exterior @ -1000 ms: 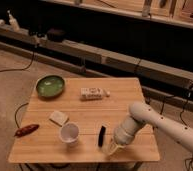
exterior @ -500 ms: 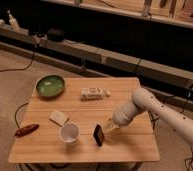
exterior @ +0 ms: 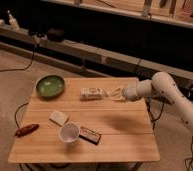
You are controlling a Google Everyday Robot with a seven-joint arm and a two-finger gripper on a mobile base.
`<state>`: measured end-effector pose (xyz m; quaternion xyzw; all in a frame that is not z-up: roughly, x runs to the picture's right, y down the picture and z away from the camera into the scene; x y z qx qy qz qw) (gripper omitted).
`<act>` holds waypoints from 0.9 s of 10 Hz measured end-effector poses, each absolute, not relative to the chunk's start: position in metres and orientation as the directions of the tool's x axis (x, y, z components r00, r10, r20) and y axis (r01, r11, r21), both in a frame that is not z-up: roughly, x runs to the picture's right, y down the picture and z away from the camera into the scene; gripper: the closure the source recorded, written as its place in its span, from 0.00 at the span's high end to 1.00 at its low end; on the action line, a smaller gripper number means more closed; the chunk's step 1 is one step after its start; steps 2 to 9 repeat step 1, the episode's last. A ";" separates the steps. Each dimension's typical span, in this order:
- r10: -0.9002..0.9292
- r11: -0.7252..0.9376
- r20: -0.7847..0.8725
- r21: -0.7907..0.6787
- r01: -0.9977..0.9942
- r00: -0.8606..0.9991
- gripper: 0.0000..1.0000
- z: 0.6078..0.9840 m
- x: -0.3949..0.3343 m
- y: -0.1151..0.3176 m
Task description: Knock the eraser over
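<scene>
- Eraser point(exterior: 90, 134): I see it lying flat, label face up, touching the white cup point(exterior: 69, 133) at its right, near the table point(exterior: 120, 140) front
- Gripper point(exterior: 111, 94): I see it closed, grasping nothing, above the table's back, just beside the white box point(exterior: 92, 93)

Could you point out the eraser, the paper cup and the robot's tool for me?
eraser point(exterior: 90, 134): camera view, on its reddish label face, lying flat.
cup point(exterior: 69, 133): camera view, on its white rim.
tool point(exterior: 111, 93): camera view, between its fingertips, beside the white box.
</scene>
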<state>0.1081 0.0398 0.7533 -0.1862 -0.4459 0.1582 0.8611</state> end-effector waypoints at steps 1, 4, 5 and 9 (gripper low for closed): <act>0.437 0.881 0.710 -0.462 -0.104 0.552 0.12 0.754 0.107 0.040; 0.437 0.881 0.710 -0.462 -0.104 0.552 0.12 0.754 0.107 0.040; 0.437 0.881 0.710 -0.462 -0.104 0.552 0.12 0.754 0.107 0.040; 0.437 0.881 0.710 -0.462 -0.104 0.552 0.12 0.754 0.107 0.040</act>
